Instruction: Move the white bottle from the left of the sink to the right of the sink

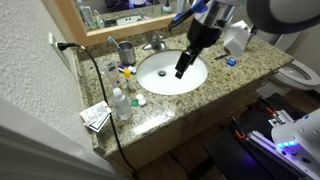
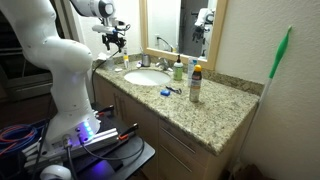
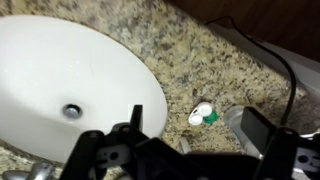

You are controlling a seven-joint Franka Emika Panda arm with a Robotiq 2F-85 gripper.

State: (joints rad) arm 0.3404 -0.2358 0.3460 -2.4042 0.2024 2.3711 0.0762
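The white bottle (image 1: 120,104) stands upright on the granite counter, left of the oval sink (image 1: 160,80). In the wrist view only a pale part of the bottle (image 3: 232,120) shows, beside my right finger. My gripper (image 1: 181,71) hangs over the counter beside the sink, apart from the bottle. It is open and empty, and in the wrist view (image 3: 195,135) its two dark fingers spread wide over the counter beside the sink rim (image 3: 150,90). In an exterior view the gripper (image 2: 113,41) is above the far end of the counter, and the bottle is visible there.
A white and green lens case (image 3: 202,115) lies between sink and bottle. A cup (image 1: 126,50), faucet (image 1: 155,43), a box (image 1: 95,117) and a black cable (image 1: 100,90) crowd the left side. A green bottle (image 2: 179,70) and an orange-capped bottle (image 2: 195,86) stand past the sink. A toilet (image 1: 300,72) stands at the side.
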